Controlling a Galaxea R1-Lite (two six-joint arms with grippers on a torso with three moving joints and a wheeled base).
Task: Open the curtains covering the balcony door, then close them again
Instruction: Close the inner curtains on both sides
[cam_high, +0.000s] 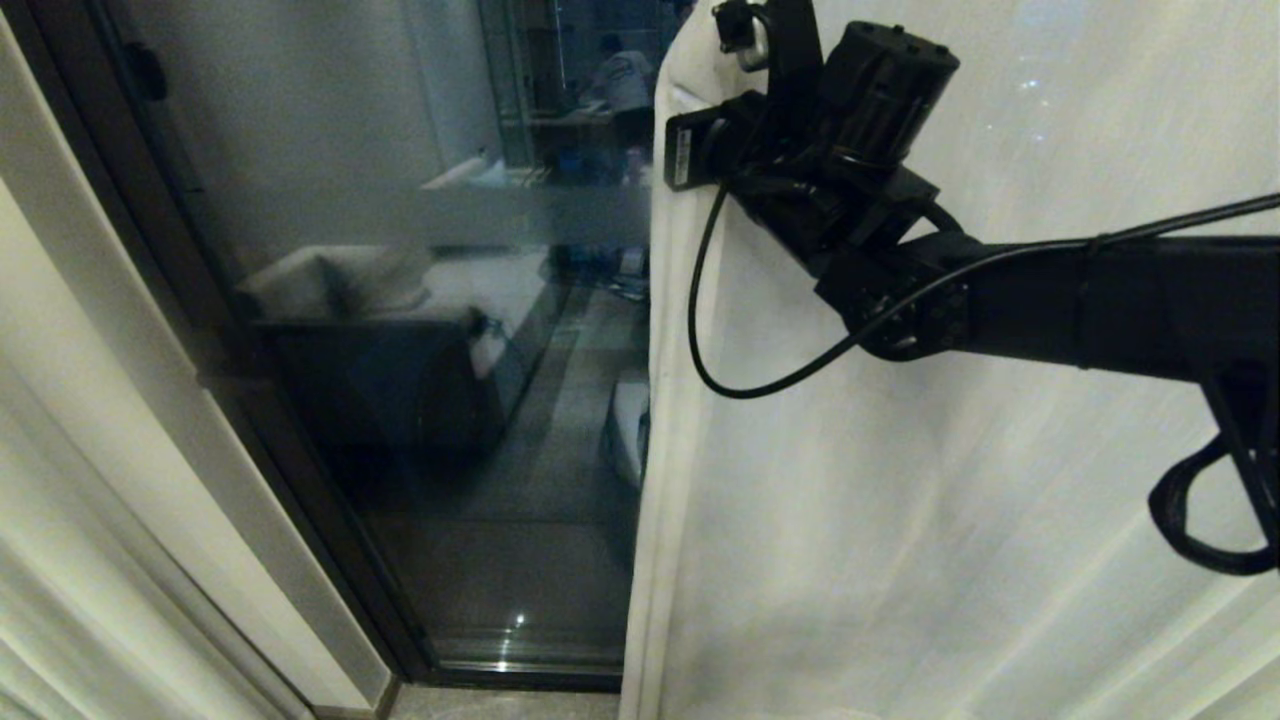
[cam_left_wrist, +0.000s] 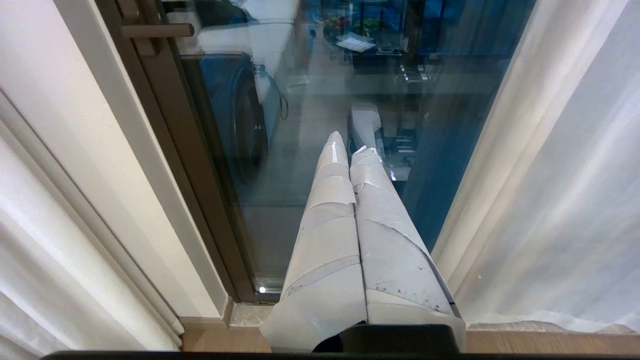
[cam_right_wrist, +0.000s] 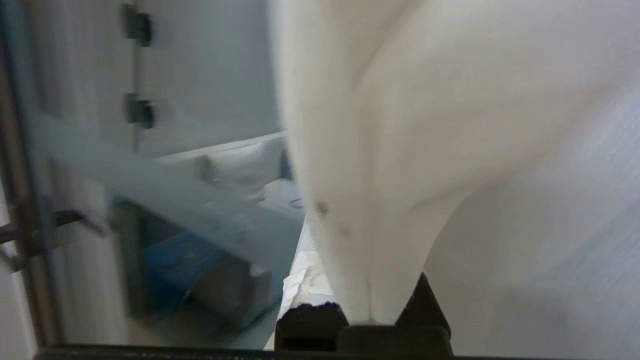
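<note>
Balcony door exposed across the middle and left of the head view: dark frame slanting down its left side, greyish band across the pane partway up, reflections of furniture and floor in the glass. Right curtain hanging over the door's right part, hemmed edge running straight down from near the top of the glass to the floor at the door's bottom rail. Left curtain drawn back clear of the door, bunched in pleats to the left of the dark frame, a pale strip of wall between them.

Right arm reaching in level from the right, in front of the right curtain, toward that hemmed edge high up on the door. Right tool clenched on the right curtain, a fold of cream cloth gathered between the dark finger bases in the wrist view; fabric there soft and blurred, so probably the hem itself, though hard to confirm. Black cable looping down from the wrist across the hem.

Left tool low down, pointing about level at the door's glass, its pale fingers pressed together and grasping nothing, between the door frame and the right curtain's edge.
</note>
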